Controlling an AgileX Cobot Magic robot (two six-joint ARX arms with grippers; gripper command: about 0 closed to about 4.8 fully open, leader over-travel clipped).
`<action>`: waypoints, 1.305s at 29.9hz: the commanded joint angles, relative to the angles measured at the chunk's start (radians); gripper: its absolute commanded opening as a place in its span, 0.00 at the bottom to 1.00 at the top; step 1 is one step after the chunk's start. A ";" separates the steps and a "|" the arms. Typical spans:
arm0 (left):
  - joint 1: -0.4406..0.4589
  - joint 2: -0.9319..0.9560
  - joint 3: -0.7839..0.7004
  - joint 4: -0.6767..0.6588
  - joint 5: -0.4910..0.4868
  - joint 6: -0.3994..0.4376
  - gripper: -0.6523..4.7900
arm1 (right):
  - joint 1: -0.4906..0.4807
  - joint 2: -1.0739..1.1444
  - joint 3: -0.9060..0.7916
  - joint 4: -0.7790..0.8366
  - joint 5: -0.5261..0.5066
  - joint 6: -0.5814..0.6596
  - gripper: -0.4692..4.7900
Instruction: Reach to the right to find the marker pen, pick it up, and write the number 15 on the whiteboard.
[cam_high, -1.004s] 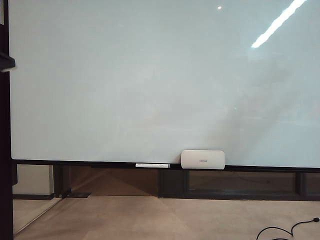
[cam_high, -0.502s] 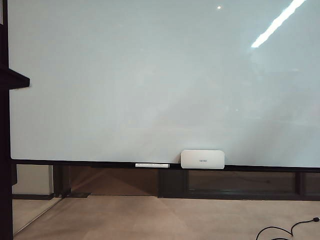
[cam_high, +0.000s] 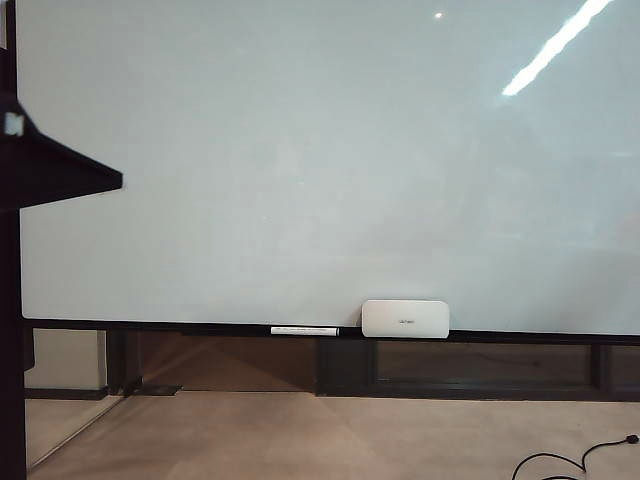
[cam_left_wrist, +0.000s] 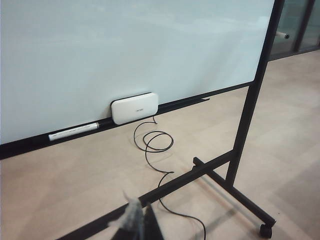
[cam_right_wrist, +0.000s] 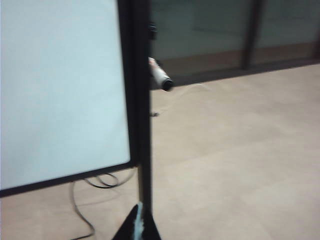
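A: Two grippers listed: right gripper (cam_right_wrist: 137, 227) closed, empty; left gripper (cam_left_wrist: 137, 225) closed too, empty, low.
B: Marker pen (cam_right_wrist: 161, 78) juts beside whiteboard (cam_right_wrist: 60, 90) frame's right post. We should open first, then approach squarely.
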 joint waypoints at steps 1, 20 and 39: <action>-0.002 0.018 0.030 0.026 0.016 0.000 0.11 | -0.004 0.070 0.087 -0.011 -0.043 0.031 0.08; -0.001 0.019 0.037 -0.092 -0.030 0.004 0.11 | -0.010 0.430 0.418 0.012 -0.219 -0.031 0.09; -0.001 0.019 0.041 -0.114 -0.041 -0.008 0.11 | -0.032 0.745 0.777 0.150 -0.304 -0.021 0.38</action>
